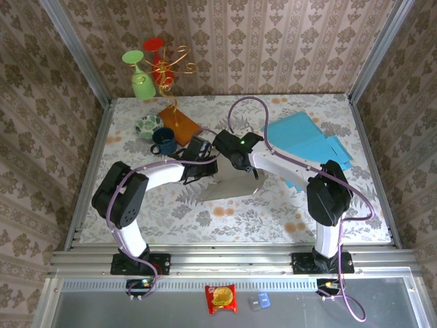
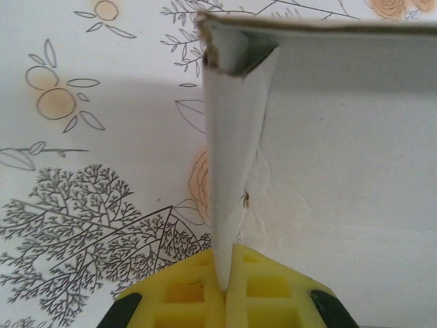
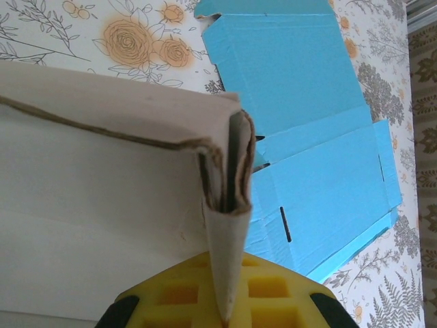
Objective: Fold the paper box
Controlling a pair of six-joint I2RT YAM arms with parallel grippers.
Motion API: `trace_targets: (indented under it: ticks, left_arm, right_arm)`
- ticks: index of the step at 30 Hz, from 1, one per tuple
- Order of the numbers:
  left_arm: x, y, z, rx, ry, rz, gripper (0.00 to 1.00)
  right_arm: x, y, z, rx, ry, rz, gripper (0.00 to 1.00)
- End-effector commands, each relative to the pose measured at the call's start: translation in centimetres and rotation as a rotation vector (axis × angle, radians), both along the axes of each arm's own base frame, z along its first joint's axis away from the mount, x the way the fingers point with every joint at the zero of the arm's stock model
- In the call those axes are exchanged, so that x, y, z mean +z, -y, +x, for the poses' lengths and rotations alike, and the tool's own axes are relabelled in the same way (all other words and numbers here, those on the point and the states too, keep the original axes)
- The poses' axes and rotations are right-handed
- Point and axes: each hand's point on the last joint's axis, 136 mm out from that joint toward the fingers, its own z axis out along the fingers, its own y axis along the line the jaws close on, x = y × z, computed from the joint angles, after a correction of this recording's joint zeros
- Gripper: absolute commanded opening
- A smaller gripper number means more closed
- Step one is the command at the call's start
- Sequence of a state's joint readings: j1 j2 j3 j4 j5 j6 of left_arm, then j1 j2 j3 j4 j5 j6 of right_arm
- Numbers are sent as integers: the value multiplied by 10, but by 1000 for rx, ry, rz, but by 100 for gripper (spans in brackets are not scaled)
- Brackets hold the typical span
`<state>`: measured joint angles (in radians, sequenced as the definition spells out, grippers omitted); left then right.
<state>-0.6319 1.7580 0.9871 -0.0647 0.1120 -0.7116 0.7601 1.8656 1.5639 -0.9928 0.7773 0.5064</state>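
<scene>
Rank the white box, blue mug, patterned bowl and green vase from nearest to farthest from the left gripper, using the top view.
From the left gripper:
1. white box, clamped in its fingers, just to the right.
2. blue mug, back-left of it.
3. patterned bowl, just behind the mug.
4. green vase, far back-left corner.

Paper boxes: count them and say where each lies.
2. A white box mid-table; a flat blue box to its right, farther back. More may lie stacked under it.

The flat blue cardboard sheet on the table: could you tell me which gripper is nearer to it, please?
Right. The right gripper is clamped on the white box at the corner beside the blue cardboard sheet; the left gripper grips the box's opposite side, farther away.
</scene>
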Motion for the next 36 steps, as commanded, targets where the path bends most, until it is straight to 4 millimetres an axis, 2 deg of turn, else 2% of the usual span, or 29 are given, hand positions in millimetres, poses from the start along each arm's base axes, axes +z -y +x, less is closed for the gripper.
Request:
trace_targets:
  ticks: [1,2,6,8,18,21,30,32,36]
  left_arm:
    - [-24,-30,-14,74,-76,114,0]
    - [-23,-29,-13,73,-74,105,1]
    - [-21,-21,-10,45,-69,50,16]
    - [-23,-17,-10,34,-80,31,19]
    - [-23,-7,-6,13,-78,-3,25]
    - [-22,-10,-6,23,-70,0,25]
    - [-31,-22,-11,46,-95,50,9]
    - [-32,-27,-13,65,-103,76,9]
    - [-35,-35,-17,84,-118,118,15]
  right_arm:
    - [12,4,0,-28,50,0,0]
    - [12,4,-1,-27,48,-2,0]
    - [12,3,-1,-26,46,5,0]
    - [13,3,-1,-25,49,9,0]
    - [12,1,-3,-21,44,12,0]
    - [13,2,-3,-23,47,13,0]
    - [14,2,-3,-22,49,15,0]
    - [14,2,-3,-22,50,15,0]
    - [12,3,-4,-26,47,10,0]
